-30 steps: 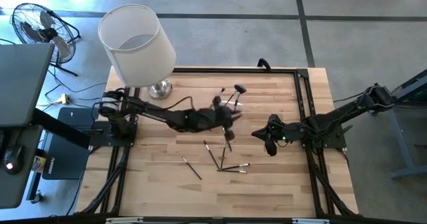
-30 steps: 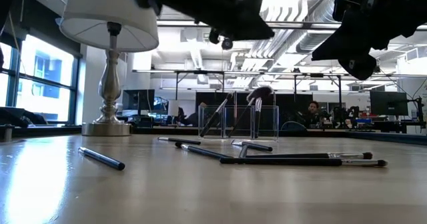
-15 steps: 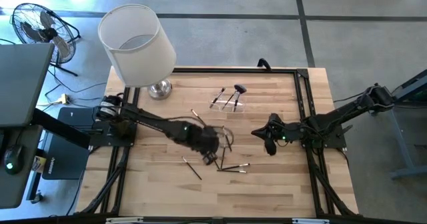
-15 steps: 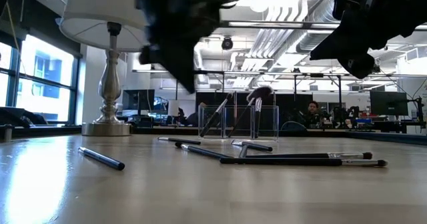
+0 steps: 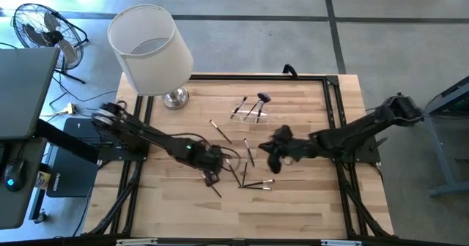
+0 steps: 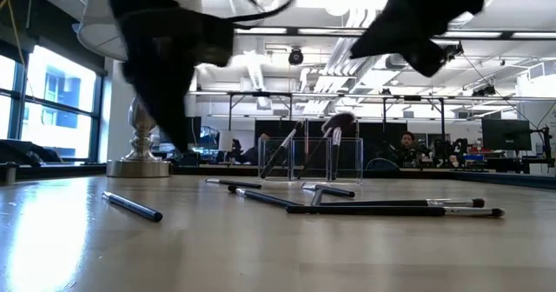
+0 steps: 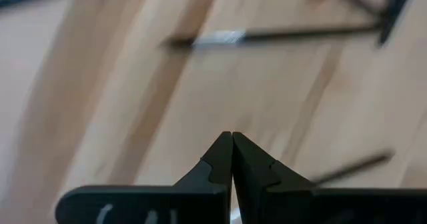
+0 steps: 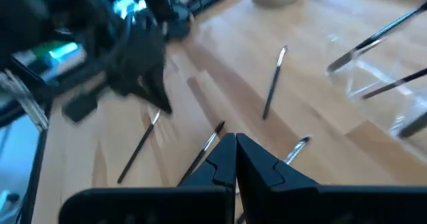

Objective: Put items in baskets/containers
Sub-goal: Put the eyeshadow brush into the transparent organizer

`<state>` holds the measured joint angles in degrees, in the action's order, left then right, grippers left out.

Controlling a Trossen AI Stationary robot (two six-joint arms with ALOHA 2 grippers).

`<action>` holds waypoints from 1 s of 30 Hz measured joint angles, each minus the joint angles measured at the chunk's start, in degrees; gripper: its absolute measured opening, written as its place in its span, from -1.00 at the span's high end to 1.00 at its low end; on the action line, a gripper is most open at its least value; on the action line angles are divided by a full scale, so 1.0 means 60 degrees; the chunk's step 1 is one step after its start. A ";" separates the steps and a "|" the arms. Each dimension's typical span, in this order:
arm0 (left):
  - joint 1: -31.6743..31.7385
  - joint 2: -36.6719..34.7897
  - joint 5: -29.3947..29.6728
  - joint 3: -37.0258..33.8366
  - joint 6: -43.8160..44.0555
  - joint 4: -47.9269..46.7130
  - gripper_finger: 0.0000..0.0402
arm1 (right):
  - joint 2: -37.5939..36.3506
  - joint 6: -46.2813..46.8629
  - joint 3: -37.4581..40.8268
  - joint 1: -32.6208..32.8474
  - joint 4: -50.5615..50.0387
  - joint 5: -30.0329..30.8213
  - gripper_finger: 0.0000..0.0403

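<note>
Lamp (image 5: pixel 150 52) stands at the far left corner of the table (image 5: pixel 308 202), off the working area.

Left gripper (image 5: pixel 212 171) sits low over the table's centre-left, just beside the loose makeup brushes (image 5: pixel 245 174). Its jaws are pressed together with nothing between them; the left wrist view shows the two tips meeting over bare wood, one brush (image 7: pixel 267 35) lying crosswise ahead of them.

Loose brushes are scattered across the middle of the table, several crossing one another. From the low view they lie flat, one (image 6: pixel 132 206) apart from the others and nearer the camera.

Clear holder (image 5: pixel 253 113) stands beyond the scatter, toward the far edge, with three or so brushes already leaning in it, the fluffy-headed one (image 6: pixel 338 122) among them.

Right gripper (image 5: pixel 272 155) hangs just right of the scatter, jaws likewise pressed shut and empty, tips aimed at the brushes (image 8: pixel 273 84).

Risks, as judged:
- both grippers converge on the same small patch; arms could collide
- shut tips pushed down would roll or flick the thin handles instead of pinching them
- crossed brushes may lift together, one dropping on the way
- the holder is light and hard to see; a nudge could tip it
</note>
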<state>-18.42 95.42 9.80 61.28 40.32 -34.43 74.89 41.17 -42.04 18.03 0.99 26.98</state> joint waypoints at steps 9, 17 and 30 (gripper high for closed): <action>0.0002 -0.3071 0.0264 -0.2674 -0.0525 0.0730 1.00 | 0.3720 0.1758 -0.4997 -0.0522 -0.5845 -0.0920 1.00; 0.0005 -0.4460 0.0491 -0.3378 -0.0734 0.0729 1.00 | 0.6138 0.3127 -0.7908 -0.0936 -0.9182 -0.1839 1.00; 0.0005 -0.4554 0.0456 -0.3363 -0.1257 0.0814 1.00 | 0.7221 0.3912 -0.7688 -0.1312 -0.9507 -0.2684 0.62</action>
<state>-18.39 68.09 12.53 41.10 32.77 -29.55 118.21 64.64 -88.17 10.16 -56.05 10.87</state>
